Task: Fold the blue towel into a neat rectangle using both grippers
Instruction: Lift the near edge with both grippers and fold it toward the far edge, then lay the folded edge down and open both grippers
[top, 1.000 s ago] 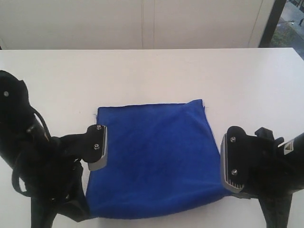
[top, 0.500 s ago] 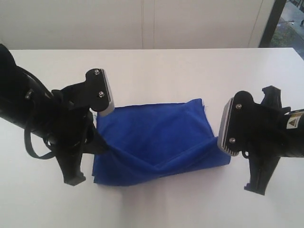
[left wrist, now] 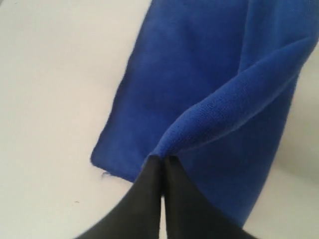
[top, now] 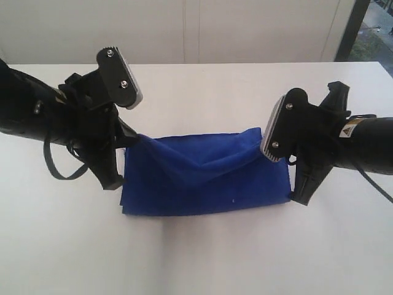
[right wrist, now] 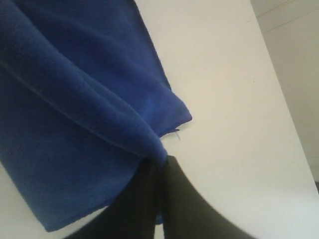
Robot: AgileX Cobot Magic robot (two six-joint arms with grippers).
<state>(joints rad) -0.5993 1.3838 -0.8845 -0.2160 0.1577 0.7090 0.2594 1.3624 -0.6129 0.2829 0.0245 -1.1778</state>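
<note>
The blue towel point(top: 206, 187) lies on the white table point(top: 196, 258) as a long, low band. Its upper layer is lifted at both ends and sags in the middle. My left gripper point(top: 132, 141) is shut on the towel's raised left corner; in the left wrist view the black jaws point(left wrist: 162, 160) pinch a fold of blue cloth point(left wrist: 209, 84). My right gripper point(top: 269, 158) is shut on the raised right corner, where the right wrist view shows its jaws point(right wrist: 162, 160) closed on the towel's edge point(right wrist: 75, 99). A small loose thread point(right wrist: 175, 131) sticks out at one corner.
The white tabletop runs wide on all sides of the towel. A pale wall point(top: 184, 31) stands behind the table's far edge, and a dark window strip point(top: 362, 24) shows at the far right. Black cables point(top: 58, 169) hang off the left arm.
Both grippers have risen and travelled from the towel's near edge toward its far edge, carrying the near edge up and over. The towel now looks about half as deep.
</note>
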